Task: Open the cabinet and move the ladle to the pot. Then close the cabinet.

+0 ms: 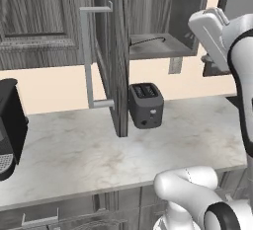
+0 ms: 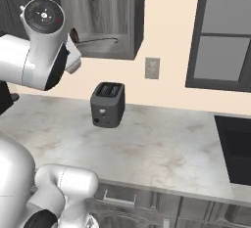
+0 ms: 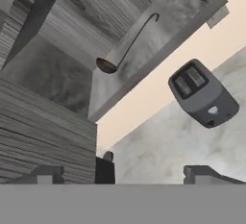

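On the open cabinet (image 3: 57, 50) shelf lies the ladle (image 3: 129, 43), likely light, stiff; we'd pinch its thin handle mid-length, gripper (image 3: 149, 172) wide apart, empty.

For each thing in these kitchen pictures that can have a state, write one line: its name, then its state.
cabinet: door swung open, shelf exposed.
ladle: lying flat on the cabinet shelf, not gripped.
toaster: upright on the counter, slots empty.
gripper: open, empty, in front of the shelf and pointed at it.
counter: bears the toaster.
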Controlling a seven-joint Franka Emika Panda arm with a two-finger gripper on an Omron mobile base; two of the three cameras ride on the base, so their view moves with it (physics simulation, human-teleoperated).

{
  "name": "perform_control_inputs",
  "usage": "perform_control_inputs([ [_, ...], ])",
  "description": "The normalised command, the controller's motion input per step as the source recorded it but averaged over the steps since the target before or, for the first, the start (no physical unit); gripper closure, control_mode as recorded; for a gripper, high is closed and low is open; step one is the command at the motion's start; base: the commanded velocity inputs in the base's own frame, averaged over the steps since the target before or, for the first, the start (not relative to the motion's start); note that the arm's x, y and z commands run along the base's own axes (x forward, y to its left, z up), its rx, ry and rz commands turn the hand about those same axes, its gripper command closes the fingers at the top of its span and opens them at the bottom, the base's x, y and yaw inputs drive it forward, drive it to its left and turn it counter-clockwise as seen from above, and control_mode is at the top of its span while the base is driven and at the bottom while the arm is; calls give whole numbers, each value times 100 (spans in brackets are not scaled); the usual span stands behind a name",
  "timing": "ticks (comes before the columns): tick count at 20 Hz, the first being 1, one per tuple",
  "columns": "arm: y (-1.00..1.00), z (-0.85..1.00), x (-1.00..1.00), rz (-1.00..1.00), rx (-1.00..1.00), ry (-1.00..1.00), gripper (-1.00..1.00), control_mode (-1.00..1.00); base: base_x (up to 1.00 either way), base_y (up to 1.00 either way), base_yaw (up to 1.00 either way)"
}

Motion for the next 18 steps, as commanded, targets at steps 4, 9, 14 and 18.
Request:
perform_control_inputs([
  [4, -7, -18, 4, 9, -26, -8, -100, -100, 0, 0, 0],
  [9, 5, -1, 0, 16, -19, -15, -100, -100, 0, 0, 0],
  [14, 35, 0, 19, 21, -14, -19, -100, -100, 0, 0, 0],
  [18, 56, 0, 51, 10, -23, -10, -100, -100, 0, 0, 0],
])
